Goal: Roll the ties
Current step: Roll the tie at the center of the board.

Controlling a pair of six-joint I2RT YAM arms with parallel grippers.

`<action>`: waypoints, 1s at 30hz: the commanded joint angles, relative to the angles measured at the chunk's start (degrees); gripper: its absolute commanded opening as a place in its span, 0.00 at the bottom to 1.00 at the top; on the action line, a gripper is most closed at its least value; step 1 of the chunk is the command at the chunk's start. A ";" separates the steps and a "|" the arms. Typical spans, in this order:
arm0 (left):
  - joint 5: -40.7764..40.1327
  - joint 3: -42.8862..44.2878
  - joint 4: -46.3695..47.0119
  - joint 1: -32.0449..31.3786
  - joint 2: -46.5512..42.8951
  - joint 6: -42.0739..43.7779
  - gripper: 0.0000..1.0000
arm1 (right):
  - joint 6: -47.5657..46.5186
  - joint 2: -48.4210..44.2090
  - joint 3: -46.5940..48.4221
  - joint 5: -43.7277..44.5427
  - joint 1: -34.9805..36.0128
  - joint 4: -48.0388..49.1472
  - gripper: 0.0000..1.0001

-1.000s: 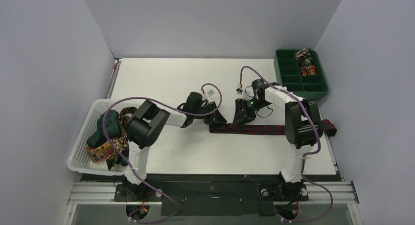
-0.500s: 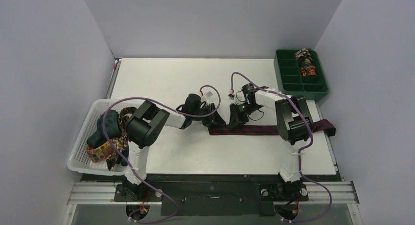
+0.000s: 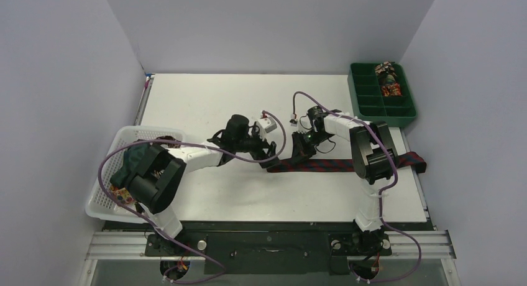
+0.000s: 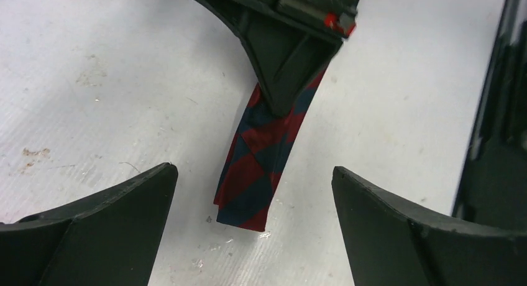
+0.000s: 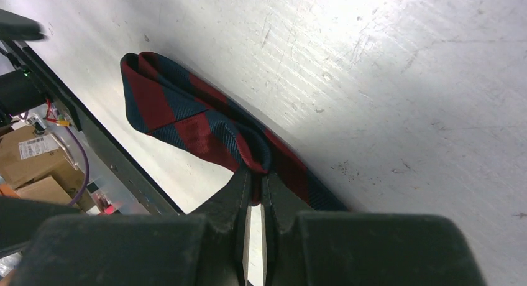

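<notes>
From above, the table was bare across its far left part and along the near edge, the widest room for moving. The striped tie lay flat, running from the middle of the table to the right edge, roughly parallel to the near edge. The left gripper stood at the tie's narrow end with its jaws spread. The right gripper stood just beside it on the tie, pressed together, so little room was left between the two. The right arm crossed over the tie's right part. A basket at the near left corner held more ties, with the left arm over it. A tray sat at the far right corner, rolled ties in its far compartments, well apart from both grippers. In the left wrist view, the wide-spread fingers touched nothing; the tie's narrow end lay flat between them, and the right gripper's tip came down on the tie just beyond. In the right wrist view, the fingers pinched a raised fold of the tie, its end curling past them. Bare table lay beyond, and an edge of the table ran close on the left.
</notes>
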 commanded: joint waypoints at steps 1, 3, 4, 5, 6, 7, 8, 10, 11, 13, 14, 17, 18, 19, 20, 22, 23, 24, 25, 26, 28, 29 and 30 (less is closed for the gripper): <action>-5.06 -0.95 -4.20 -3.73 0.86 19.79 0.95 | -2.43 -0.67 -0.14 0.35 0.66 -0.61 0.00; -6.15 0.37 -3.64 -4.77 2.71 21.93 0.95 | -2.55 -0.92 -0.23 -0.37 0.82 -0.69 0.00; -6.51 0.94 -3.52 -5.10 4.15 22.73 0.95 | -2.58 -1.18 -0.16 -0.86 0.92 -0.65 0.00; -6.97 2.26 -3.91 -5.74 4.85 23.16 0.95 | -2.60 -1.26 -0.12 -1.09 1.00 -0.55 0.00; -7.01 2.94 -4.26 -6.11 6.36 24.43 0.95 | -2.56 -1.53 -0.04 -1.59 1.14 -0.54 0.00; -7.34 4.13 -4.60 -7.05 7.01 25.02 0.95 | -2.50 -1.61 0.03 -1.81 1.22 -0.57 0.00; -7.63 4.93 -4.56 -7.98 8.28 26.43 0.95 | -2.34 -1.77 0.11 -2.30 1.28 -0.56 0.00; -8.44 5.79 -4.29 -9.54 9.83 29.06 0.94 | -2.06 -2.08 0.28 -3.02 1.35 -0.53 0.00; -8.80 6.06 -3.97 -9.99 10.28 29.75 0.93 | -1.94 -2.19 0.28 -3.36 1.47 -0.57 0.00; -9.71 6.93 -4.16 -10.86 11.64 31.75 0.88 | -1.61 -2.72 0.38 -4.28 1.55 -0.58 0.00; -10.21 7.41 -4.20 -11.29 12.32 33.06 0.86 | -1.30 -3.13 0.41 -4.79 1.62 -0.62 0.00; -9.67 9.04 -8.04 -11.43 13.52 35.47 0.63 | -0.78 -3.91 0.30 -5.68 1.68 -0.80 0.00; -9.04 9.59 -9.27 -11.37 13.76 37.02 0.58 | -0.70 -4.19 0.28 -5.86 1.64 -1.05 0.00; -8.70 9.63 -11.04 -11.34 13.69 37.69 0.50 | -0.69 -4.26 0.28 -5.79 1.52 -1.18 0.00; -7.76 9.12 -11.73 -11.10 13.14 39.24 0.46 | -0.77 -4.35 0.23 -5.30 1.47 -1.37 0.00; -6.70 7.88 -12.94 -10.74 12.00 41.65 0.29 | -0.94 -3.98 0.13 -3.93 1.18 -1.65 0.00; -6.57 7.51 -14.79 -10.67 11.31 43.00 0.26 | -0.98 -3.71 0.17 -3.01 0.99 -1.79 0.00; -6.31 6.76 -15.36 -10.39 11.06 43.71 0.19 | -1.12 -3.13 0.18 -2.65 0.94 -2.13 0.00; -6.19 6.51 -16.61 -10.32 10.75 45.03 0.16 | -1.21 -2.59 0.12 -2.31 0.91 -2.30 0.00; -6.04 6.18 -17.15 -10.14 10.65 45.56 0.15 | -1.31 -2.36 0.11 -2.17 0.94 -2.42 0.00; -5.41 5.76 -18.29 -9.76 10.19 46.40 0.36 | -1.37 -1.82 0.12 -2.01 0.98 -2.26 0.00; -5.30 5.61 -18.34 -9.66 9.83 46.54 0.45 | -1.35 -1.59 0.35 -1.98 0.98 -2.23 0.00; -5.51 5.32 -17.99 -9.47 9.53 46.44 0.57 | -1.32 -1.46 0.49 -1.91 0.98 -2.16 0.00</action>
